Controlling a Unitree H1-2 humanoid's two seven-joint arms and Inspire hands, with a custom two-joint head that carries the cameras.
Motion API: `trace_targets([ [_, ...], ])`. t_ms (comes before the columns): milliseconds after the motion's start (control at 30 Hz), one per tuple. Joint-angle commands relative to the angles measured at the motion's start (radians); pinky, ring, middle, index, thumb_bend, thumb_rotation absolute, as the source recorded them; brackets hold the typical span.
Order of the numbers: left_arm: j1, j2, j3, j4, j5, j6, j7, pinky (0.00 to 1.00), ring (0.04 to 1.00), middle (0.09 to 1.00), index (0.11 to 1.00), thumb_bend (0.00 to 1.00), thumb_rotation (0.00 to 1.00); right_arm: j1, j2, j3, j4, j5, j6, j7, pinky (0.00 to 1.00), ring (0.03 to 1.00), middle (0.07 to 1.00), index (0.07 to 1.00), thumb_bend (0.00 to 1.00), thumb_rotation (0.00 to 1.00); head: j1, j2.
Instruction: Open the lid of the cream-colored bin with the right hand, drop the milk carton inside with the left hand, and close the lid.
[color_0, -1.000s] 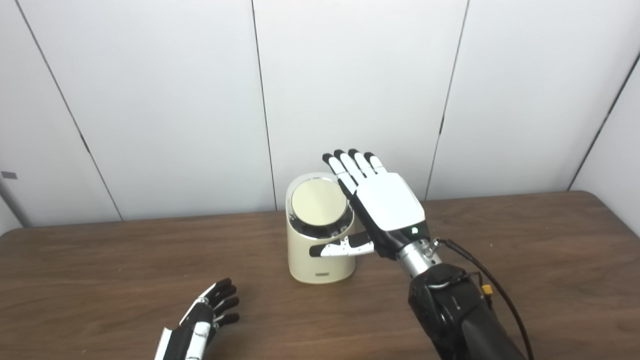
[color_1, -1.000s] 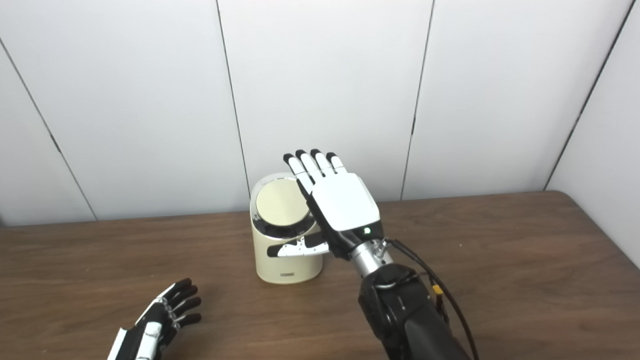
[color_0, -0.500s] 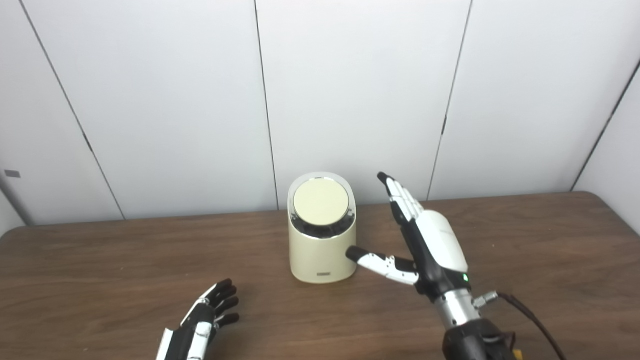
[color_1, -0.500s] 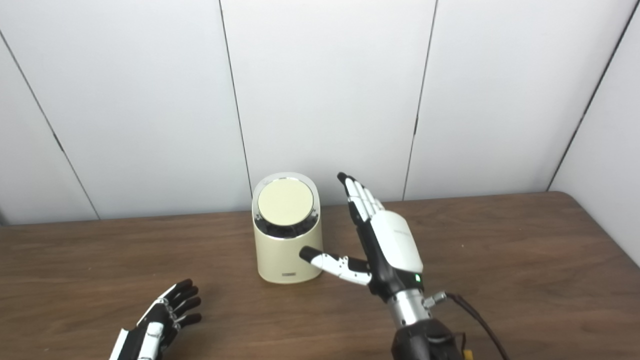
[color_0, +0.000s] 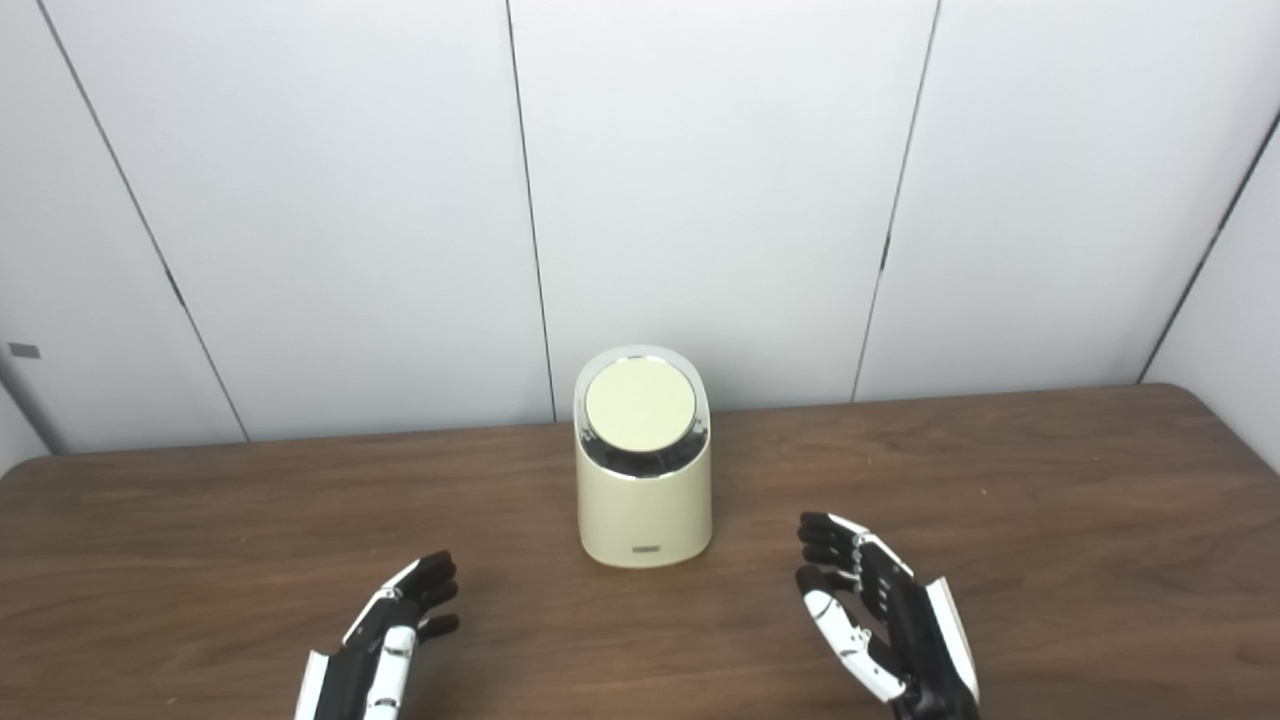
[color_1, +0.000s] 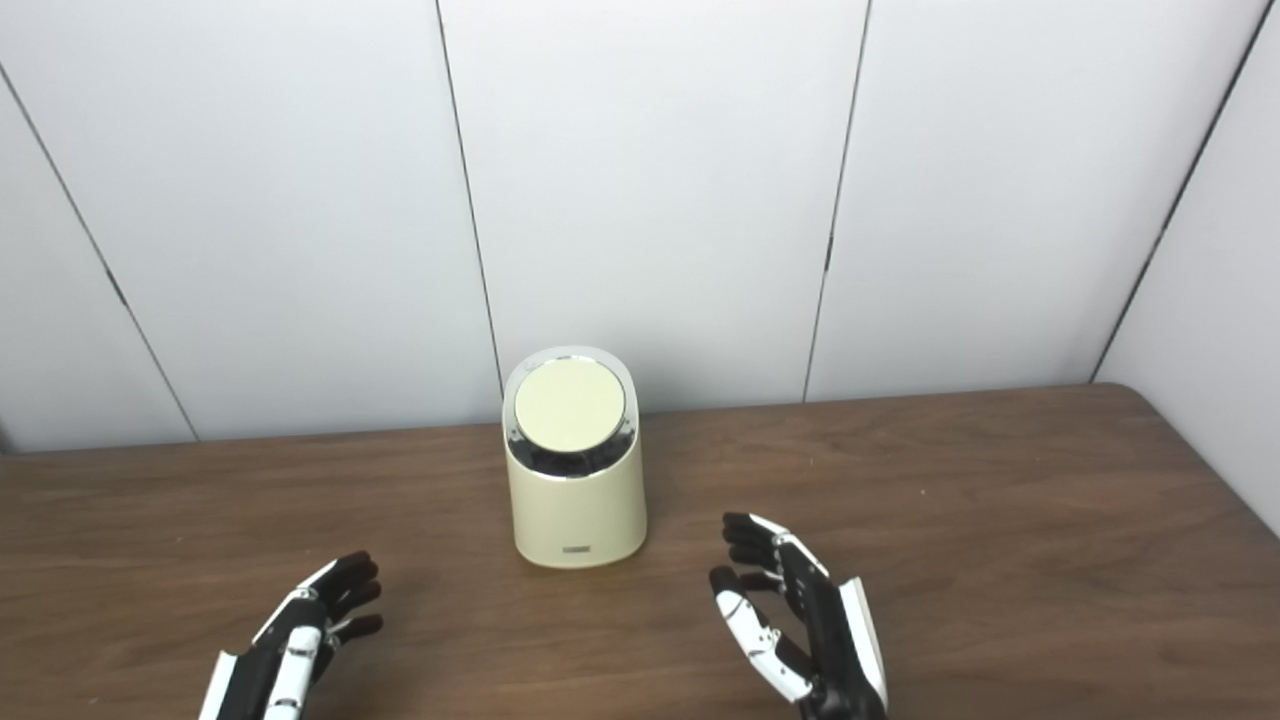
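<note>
Bin (color_0: 643, 488) stands shut at the counter's (color_0: 1050, 520) centre, its round lid (color_0: 640, 405) seated, after the right hand (color_0: 890, 625) pulled back from beside the lid a second ago and dropped low to the bin's right. Both it and the left hand (color_0: 385, 645) have fingers (color_1: 745, 535) partly curled, holding nothing, well apart from the bin. No milk carton is visible; the task looks complete.

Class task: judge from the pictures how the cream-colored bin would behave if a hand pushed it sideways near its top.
The cream-colored bin stands taller than its base is wide, so a high push would probably tip it rather than slide it. Its smooth, glossy wall looks rigid, likely hard plastic, and may be slippery to grip. With the lid shut, its weight cannot be judged.
</note>
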Motion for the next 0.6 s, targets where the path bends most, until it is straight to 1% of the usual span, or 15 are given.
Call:
trace_targets([
  [0, -0.025, 0.002, 0.000, -0.008, 0.013, -0.051, 0.008, 0.76, 0.825, 0.828, 0.834, 0.23, 0.80, -0.027, -0.013, -0.004, -0.004, 0.003, -0.074, -0.016, 0.63, 0.716, 0.736, 0.728, 0.17, 0.41, 0.003, 0.002],
  [67, -0.029, 0.000, 0.001, -0.002, 0.024, -0.054, 0.018, 0.76, 0.821, 0.823, 0.829, 0.23, 0.76, -0.032, -0.013, -0.012, 0.004, 0.013, -0.069, -0.021, 0.62, 0.710, 0.732, 0.723, 0.18, 0.38, 0.011, 0.006],
  [100, -0.030, -0.001, 0.003, 0.001, 0.033, -0.054, 0.025, 0.76, 0.814, 0.819, 0.822, 0.22, 0.69, -0.034, -0.009, -0.016, -0.003, 0.013, -0.054, -0.024, 0.63, 0.715, 0.735, 0.722, 0.20, 0.35, 0.012, 0.007],
  [167, -0.031, -0.003, 0.007, 0.003, 0.043, -0.054, 0.036, 0.74, 0.803, 0.812, 0.813, 0.23, 0.61, -0.034, 0.000, -0.024, -0.024, 0.006, -0.018, -0.029, 0.63, 0.714, 0.731, 0.714, 0.22, 0.35, 0.013, 0.011],
  [200, -0.030, -0.004, 0.008, 0.001, 0.047, -0.053, 0.039, 0.74, 0.798, 0.808, 0.808, 0.22, 0.56, -0.034, 0.000, -0.026, -0.028, 0.008, -0.012, -0.029, 0.63, 0.711, 0.727, 0.709, 0.23, 0.34, 0.014, 0.012],
  [233, -0.028, -0.009, 0.011, 0.001, 0.055, -0.063, 0.048, 0.74, 0.798, 0.808, 0.807, 0.22, 0.55, -0.034, -0.001, -0.028, -0.027, 0.008, -0.022, -0.031, 0.63, 0.711, 0.726, 0.708, 0.23, 0.34, 0.016, 0.014],
  [267, -0.026, -0.015, 0.013, 0.000, 0.064, -0.075, 0.059, 0.72, 0.784, 0.793, 0.789, 0.23, 0.50, -0.033, -0.002, -0.030, -0.025, 0.008, -0.035, -0.035, 0.62, 0.697, 0.713, 0.695, 0.24, 0.31, 0.018, 0.015],
  [300, -0.024, -0.019, 0.014, -0.001, 0.071, -0.083, 0.067, 0.71, 0.770, 0.778, 0.774, 0.24, 0.45, -0.031, -0.003, -0.032, -0.024, 0.007, -0.044, -0.037, 0.61, 0.689, 0.703, 0.685, 0.25, 0.30, 0.019, 0.016],
  [367, -0.022, -0.023, 0.016, 0.002, 0.080, -0.110, 0.080, 0.69, 0.754, 0.764, 0.757, 0.25, 0.40, -0.030, -0.009, -0.031, -0.019, -0.009, -0.063, -0.047, 0.60, 0.677, 0.690, 0.674, 0.26, 0.30, 0.020, 0.019],
  [400, -0.022, -0.024, 0.016, 0.004, 0.084, -0.119, 0.084, 0.68, 0.745, 0.758, 0.749, 0.25, 0.39, -0.029, -0.012, -0.029, -0.018, -0.017, -0.065, -0.051, 0.59, 0.674, 0.689, 0.671, 0.26, 0.33, 0.020, 0.019],
  [467, -0.020, -0.026, 0.017, 0.003, 0.087, -0.126, 0.087, 0.67, 0.743, 0.755, 0.745, 0.26, 0.40, -0.027, -0.014, -0.027, -0.023, -0.028, -0.064, -0.056, 0.59, 0.670, 0.689, 0.670, 0.26, 0.35, 0.021, 0.021],
  [567, -0.011, -0.026, 0.016, -0.012, 0.075, -0.121, 0.085, 0.68, 0.741, 0.753, 0.743, 0.26, 0.41, -0.022, -0.018, -0.021, -0.035, -0.044, -0.059, -0.057, 0.58, 0.665, 0.686, 0.671, 0.25, 0.37, 0.024, 0.032],
])
